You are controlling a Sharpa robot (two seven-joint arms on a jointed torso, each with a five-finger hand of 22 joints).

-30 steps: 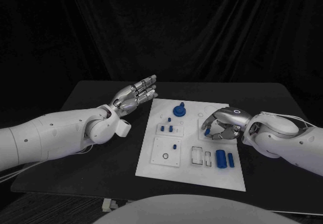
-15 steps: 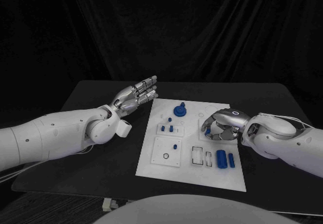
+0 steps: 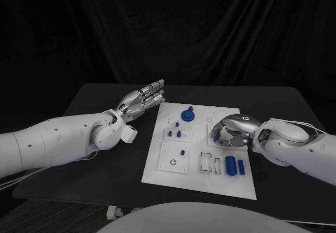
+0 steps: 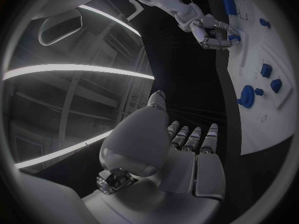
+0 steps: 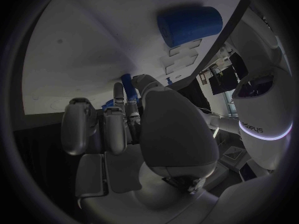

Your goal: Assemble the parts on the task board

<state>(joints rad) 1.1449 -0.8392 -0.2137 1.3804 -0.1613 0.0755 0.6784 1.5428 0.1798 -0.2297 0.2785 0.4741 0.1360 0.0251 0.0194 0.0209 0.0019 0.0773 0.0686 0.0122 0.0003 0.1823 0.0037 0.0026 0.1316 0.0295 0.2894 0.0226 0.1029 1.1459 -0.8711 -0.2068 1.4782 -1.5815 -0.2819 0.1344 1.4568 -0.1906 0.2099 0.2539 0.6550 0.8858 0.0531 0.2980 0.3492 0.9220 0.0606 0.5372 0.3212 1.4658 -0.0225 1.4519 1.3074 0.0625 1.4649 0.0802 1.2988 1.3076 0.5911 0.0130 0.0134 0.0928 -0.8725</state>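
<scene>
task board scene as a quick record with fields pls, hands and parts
task board: white plate in the middle of the black table
left robot hand: raised beside the board's far left corner, fingers straight, holding nothing
right robot hand: curled over the board's right side, pinching a small blue part
round blue part: near the far edge
blue cylinders: two lying side by side, near right
</scene>
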